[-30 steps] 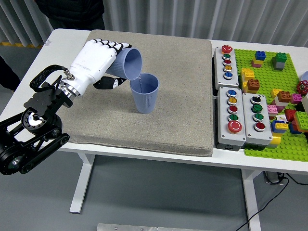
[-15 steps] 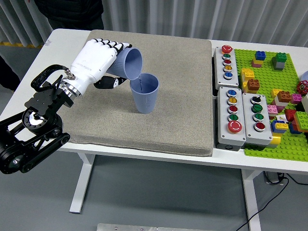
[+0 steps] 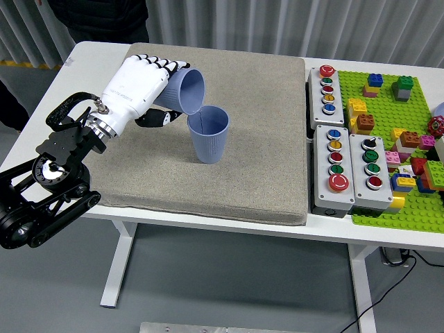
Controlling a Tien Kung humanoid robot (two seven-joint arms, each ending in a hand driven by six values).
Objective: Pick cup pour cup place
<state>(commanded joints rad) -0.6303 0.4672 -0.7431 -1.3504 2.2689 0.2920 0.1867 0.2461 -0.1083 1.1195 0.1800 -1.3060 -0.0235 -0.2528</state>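
My left hand [image 3: 149, 87], white with black finger joints, is shut on a blue-grey cup [image 3: 186, 91]. The cup is tipped on its side with its mouth facing right and down. Its lip hangs just over the rim of a second blue-grey cup [image 3: 209, 135]. That second cup stands upright on the grey mat [image 3: 236, 180]. The right hand is out of view.
Button boxes [image 3: 347, 166] with coloured buttons lie to the right of the mat. A green baseplate [image 3: 388, 104] with loose coloured bricks lies at the far right. A person in dark clothes [image 3: 104, 17] stands at the far left of the table.
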